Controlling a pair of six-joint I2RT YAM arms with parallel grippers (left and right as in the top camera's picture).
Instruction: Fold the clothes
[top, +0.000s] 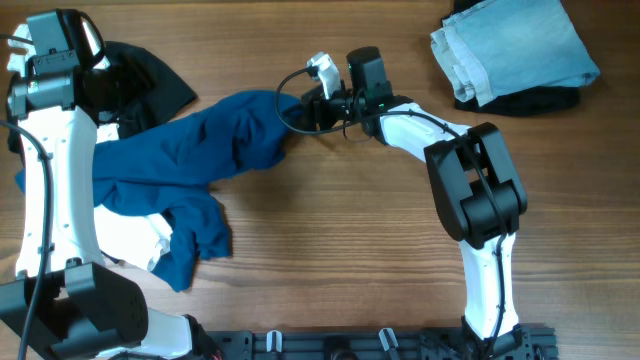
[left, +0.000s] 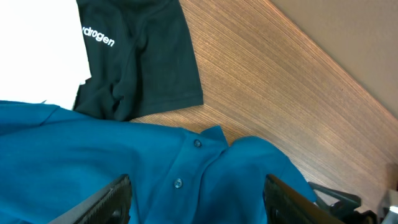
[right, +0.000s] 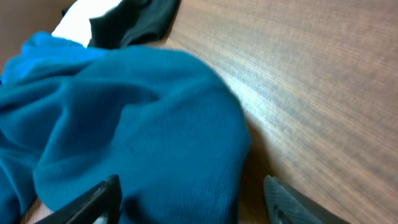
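Bulging right up against your right wrist camera was the deep-blue soft knit collared shirt (right: 137, 124). Its bunched end sat between your right fingers (right: 93, 199), which stood wide apart astride it with no pinch visible. Your left fingers (left: 109, 199) were likewise spread wide above the buttoned placket and held nothing that I could see.

From overhead the shirt lay crumpled on the wooden table (top: 350, 250) at left centre of the frame. Its long axis ran from the left edge up toward the middle, where the right arm met it, and one flap trailed toward the lower left. Which way the collar pointed, you could not have told.

Your main risk was closing on that lump: you would likely have caught several layers and lifted a wad instead of an edge. The shirt also overlapped the white garment (top: 125, 235) and lay against the black tee with white lettering (left: 143, 62) at upper left. A pull to the right could have dragged both along, and with its left end unheld the shirt would have slid rather than spread.
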